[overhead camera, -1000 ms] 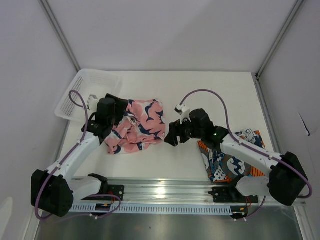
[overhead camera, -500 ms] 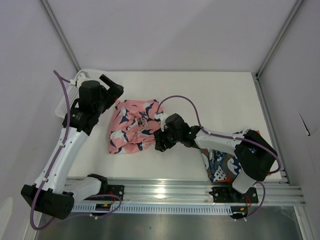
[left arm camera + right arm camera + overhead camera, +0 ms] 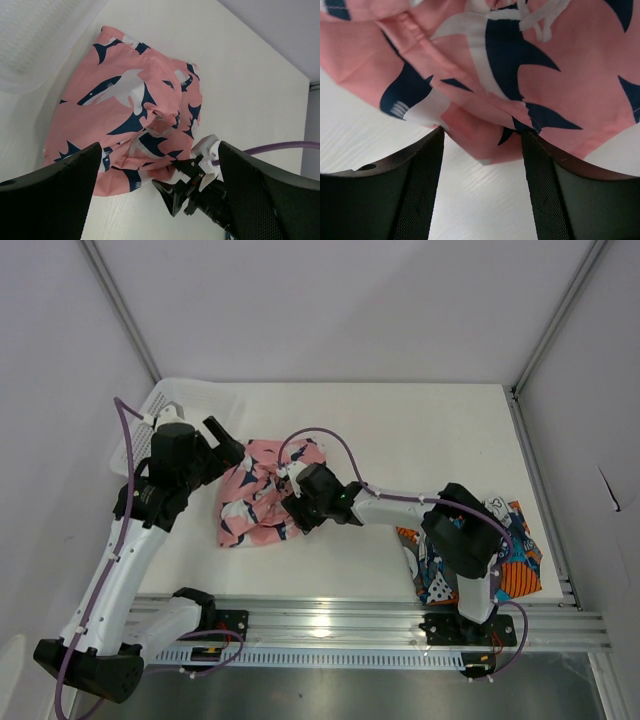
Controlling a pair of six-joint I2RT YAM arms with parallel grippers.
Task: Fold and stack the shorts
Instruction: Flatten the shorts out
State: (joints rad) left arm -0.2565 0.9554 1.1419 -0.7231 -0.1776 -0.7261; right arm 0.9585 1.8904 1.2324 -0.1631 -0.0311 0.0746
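Two pairs of shorts lie on the table (image 3: pixel 450 430), well apart. The pink shorts (image 3: pixel 262 492) sit rumpled left of centre, just beside the white basket (image 3: pixel 140 425). The printed shorts (image 3: pixel 470 562) lie flat at the near right edge, partly under the right arm.

We see the left gripper (image 3: pixel 228 443) hovering above the far left part of the pink pair, its jaws wide apart with nothing between them. The right gripper (image 3: pixel 296 510) is down at the near right edge of the same pair. Its fingers (image 3: pixel 415 190) stand apart, and the hem dips into the gap between them without being pinched.

We judge the pink cloth to be light, thin and limp. It will drape and sag from any hold, and one pinch will lift only a corner while the rest drags. It is already bunched into creases around the white drawstring (image 3: pixel 540 20), so it wants spreading before any fold.

We would take it at the hem or waistband, where the doubled cloth gives the pads more to bite on. Each gripper should hold its own corner, so the cloth stays taut between them. The main risks are catching a single layer or snagging the loose cord.
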